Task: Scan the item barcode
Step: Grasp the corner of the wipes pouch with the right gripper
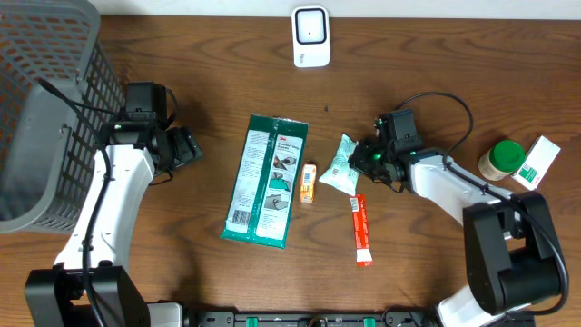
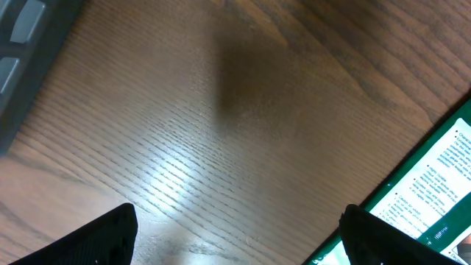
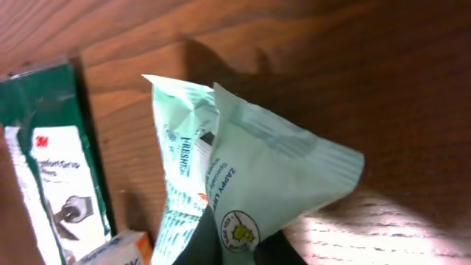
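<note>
Overhead: your pale green packet [image 1: 341, 166] lies on the table [image 1: 209, 91] right of centre, just right of the small orange box [image 1: 309, 183] and just far of the red stick pack [image 1: 361, 229]. Its long axis runs roughly far to near, tilted a little, and its right edge meets the right gripper [image 1: 370, 160]. The white scanner [image 1: 310, 36] sits at the far edge, well apart from the packet. The large green pack [image 1: 266, 180] lies left of the orange box, long axis far to near. The green-lid jar [image 1: 501, 160] and white-green box [image 1: 537, 162] sit at the right, the grey basket [image 1: 45, 109] at the far left. The left gripper [image 1: 186, 145] hangs beside the basket, apart from every item.

Left wrist: left gripper [image 2: 239, 243] fingers [image 2: 103, 239] are spread wide over bare table [image 2: 221, 110] with nothing between them. The green pack corner [image 2: 434, 184] shows at the right, the basket [image 2: 22, 44] at top left.

Right wrist: right gripper [image 3: 239, 250] fingers [image 3: 280, 254] are pressed together, pinching the packet [image 3: 257, 177] at its lower end. The packet is crumpled and fans up and away from the fingers, its printed text running along that length. The green pack [image 3: 51, 147] sits at the left, the orange box [image 3: 121, 250] at the bottom left.
</note>
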### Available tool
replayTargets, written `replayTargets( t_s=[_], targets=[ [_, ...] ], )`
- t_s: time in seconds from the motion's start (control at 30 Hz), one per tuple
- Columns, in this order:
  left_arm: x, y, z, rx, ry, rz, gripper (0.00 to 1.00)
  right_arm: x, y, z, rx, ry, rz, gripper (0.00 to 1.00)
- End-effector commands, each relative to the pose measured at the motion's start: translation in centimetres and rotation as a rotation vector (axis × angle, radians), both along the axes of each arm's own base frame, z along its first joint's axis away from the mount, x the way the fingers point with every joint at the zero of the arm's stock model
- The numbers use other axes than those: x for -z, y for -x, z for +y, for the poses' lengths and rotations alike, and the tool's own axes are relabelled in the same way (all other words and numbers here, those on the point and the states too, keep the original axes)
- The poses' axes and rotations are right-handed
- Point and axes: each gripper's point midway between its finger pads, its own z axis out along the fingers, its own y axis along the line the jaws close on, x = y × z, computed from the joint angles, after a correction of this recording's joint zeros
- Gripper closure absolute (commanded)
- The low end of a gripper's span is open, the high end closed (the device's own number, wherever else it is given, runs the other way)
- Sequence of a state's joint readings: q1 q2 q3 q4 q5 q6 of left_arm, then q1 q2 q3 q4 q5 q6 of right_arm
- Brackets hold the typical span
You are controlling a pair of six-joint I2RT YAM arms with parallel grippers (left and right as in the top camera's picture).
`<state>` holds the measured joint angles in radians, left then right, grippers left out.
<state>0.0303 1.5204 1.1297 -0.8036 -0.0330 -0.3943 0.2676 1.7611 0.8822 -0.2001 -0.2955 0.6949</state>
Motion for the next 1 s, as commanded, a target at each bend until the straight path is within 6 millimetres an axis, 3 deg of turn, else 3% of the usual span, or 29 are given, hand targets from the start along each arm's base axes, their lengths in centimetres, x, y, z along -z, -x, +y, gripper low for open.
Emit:
replayTargets(
  t_s=[0.0,0.13,0.27,0.5,0.63,0.97],
  targets=[
    [-0.3,-0.1,0.4,-0.004,-0.017,-0.007,0.11,0.8,1.0,-0.9,-0.044,0.043,0.005,0.99],
    [-0.3,-0.1,0.4,-0.004,-0.017,-0.007,0.11,-3.5,0.2,-0.7,-0.163,0.012,-0.148,0.99],
    [-0.3,-0.1,0.4,-0.004,-0.017,-0.007,0.11,-8.3,0.6,-0.9,-0.305,0.027,-0.313,0.99],
    [-0.3,-0.1,0.4,-0.003,-0.017,-0.007,0.11,-14.1,2.0,-1.4,-0.462,0.115,-0.533,0.99],
    [-0.3,-0.1,0.4,-0.004,-0.017,-0.007,0.11,-15.5,2.4,-1.5,-0.462,0.119,-0.574,0.99],
    [-0.3,-0.1,0.4,-0.004,-0.017,-0.007,0.11,-14.1,3.9,-1.8,-0.504,0.134,-0.502,0.99]
  ],
)
